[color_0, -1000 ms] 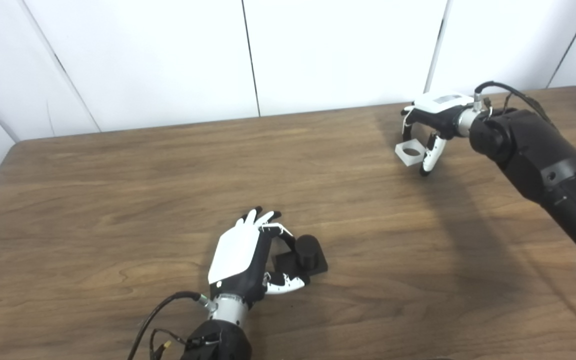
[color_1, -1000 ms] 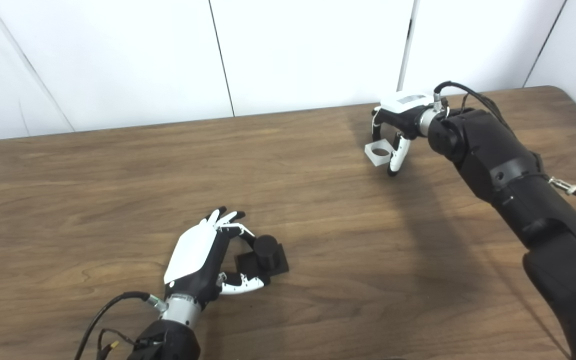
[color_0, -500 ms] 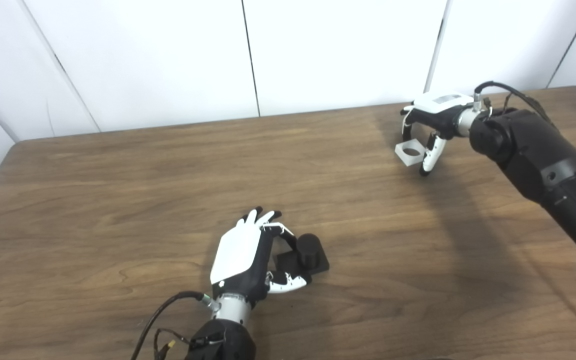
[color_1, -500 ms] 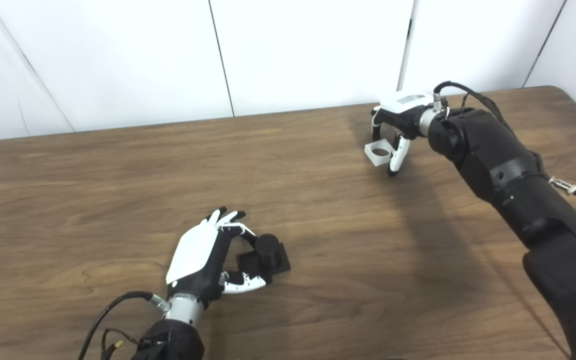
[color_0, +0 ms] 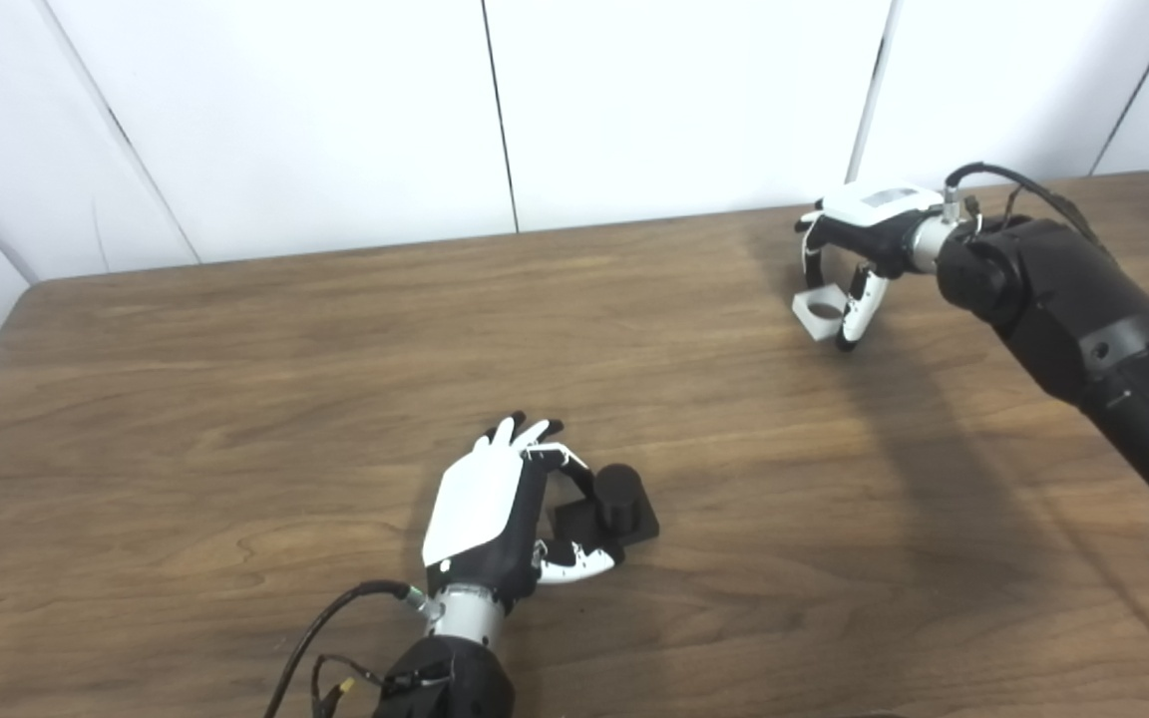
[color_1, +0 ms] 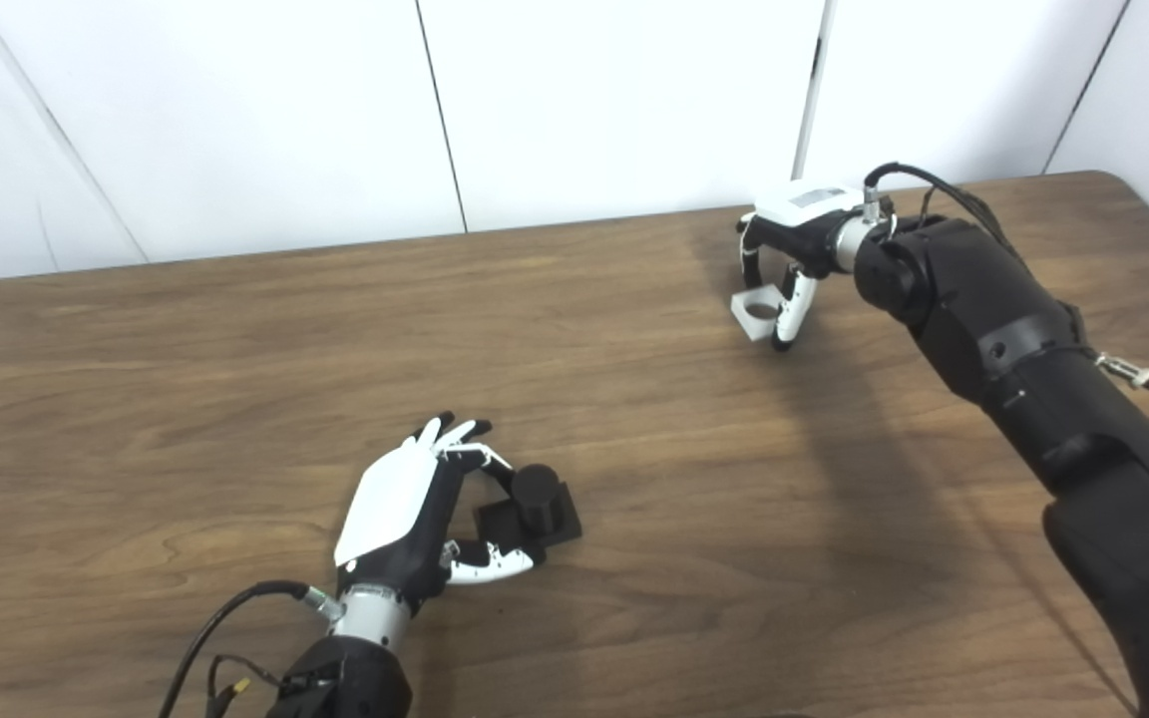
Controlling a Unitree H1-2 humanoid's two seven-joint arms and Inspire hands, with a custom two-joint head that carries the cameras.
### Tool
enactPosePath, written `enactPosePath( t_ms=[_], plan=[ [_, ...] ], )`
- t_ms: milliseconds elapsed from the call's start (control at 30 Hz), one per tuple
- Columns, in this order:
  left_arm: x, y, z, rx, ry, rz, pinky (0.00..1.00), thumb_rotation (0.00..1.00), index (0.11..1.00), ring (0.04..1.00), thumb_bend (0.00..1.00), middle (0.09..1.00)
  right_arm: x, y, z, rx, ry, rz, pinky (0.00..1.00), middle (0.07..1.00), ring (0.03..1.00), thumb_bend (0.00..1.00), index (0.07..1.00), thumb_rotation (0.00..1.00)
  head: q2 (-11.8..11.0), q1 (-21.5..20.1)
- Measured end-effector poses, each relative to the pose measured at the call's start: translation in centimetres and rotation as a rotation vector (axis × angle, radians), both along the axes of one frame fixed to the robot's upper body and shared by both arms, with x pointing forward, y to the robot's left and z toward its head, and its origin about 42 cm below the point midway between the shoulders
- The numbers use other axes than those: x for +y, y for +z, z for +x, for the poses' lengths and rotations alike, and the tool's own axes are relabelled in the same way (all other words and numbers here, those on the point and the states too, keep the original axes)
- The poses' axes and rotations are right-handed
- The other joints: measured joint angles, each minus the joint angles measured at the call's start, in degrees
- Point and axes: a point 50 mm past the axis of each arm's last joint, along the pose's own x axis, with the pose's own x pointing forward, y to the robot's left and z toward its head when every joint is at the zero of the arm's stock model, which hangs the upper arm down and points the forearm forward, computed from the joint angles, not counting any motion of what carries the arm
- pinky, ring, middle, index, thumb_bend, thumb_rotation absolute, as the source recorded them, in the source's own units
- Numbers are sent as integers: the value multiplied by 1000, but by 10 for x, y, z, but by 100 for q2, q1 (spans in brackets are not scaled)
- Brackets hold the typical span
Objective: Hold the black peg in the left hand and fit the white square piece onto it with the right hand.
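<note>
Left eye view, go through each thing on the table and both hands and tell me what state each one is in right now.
Black peg: upright on its square base, on the table.
White square piece: tilted, between the right hand's fingers and thumb.
Left hand: part open, curled around the peg's base.
Right hand: part open around the white square piece.
Table: bears the peg.

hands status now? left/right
Left hand: cupped around black peg, grip not confirmed, cannot tell.
Right hand: part open around white square piece.
</note>
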Motion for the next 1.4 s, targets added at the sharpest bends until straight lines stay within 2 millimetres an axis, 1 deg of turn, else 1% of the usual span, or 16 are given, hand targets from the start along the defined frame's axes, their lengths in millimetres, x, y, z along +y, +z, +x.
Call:
enactPosePath(
  t_ms=[533, 767, 1000, 1100, 1200, 1400],
  plan=[
    [0, 0, 0, 0, 0, 0, 1000, 65, 494, 1000, 515, 912, -3, -2, 1, -11, -1, 13, 1000, 917, 1000, 524, 489, 137, 9, 44],
    [1, 0, 0, -1, -1, 3, 1000, 65, 494, 1000, 515, 913, -3, -2, 1, -15, -4, 25, 1000, 924, 1000, 524, 489, 139, 9, 149],
    [3, -1, 0, -5, -5, 11, 1000, 63, 494, 1000, 515, 911, 7, -3, -10, -37, 21, 87, 1000, 926, 1000, 525, 489, 141, 0, 176],
    [5, -1, 1, -6, -6, 13, 1000, 62, 494, 1000, 515, 911, 15, -5, -16, -45, 40, 121, 1000, 924, 1000, 525, 489, 141, -9, 185],
    [7, 0, 2, -6, -3, 17, 1000, 62, 494, 1000, 515, 909, 21, 0, -21, -62, 63, 136, 1000, 924, 1000, 525, 490, 142, 0, 202],
    [10, 0, 3, -21, -21, 34, 1000, 63, 494, 1000, 515, 910, 28, 18, -28, -105, 84, 173, 1000, 925, 1000, 525, 489, 143, 18, 220]
  ],
)
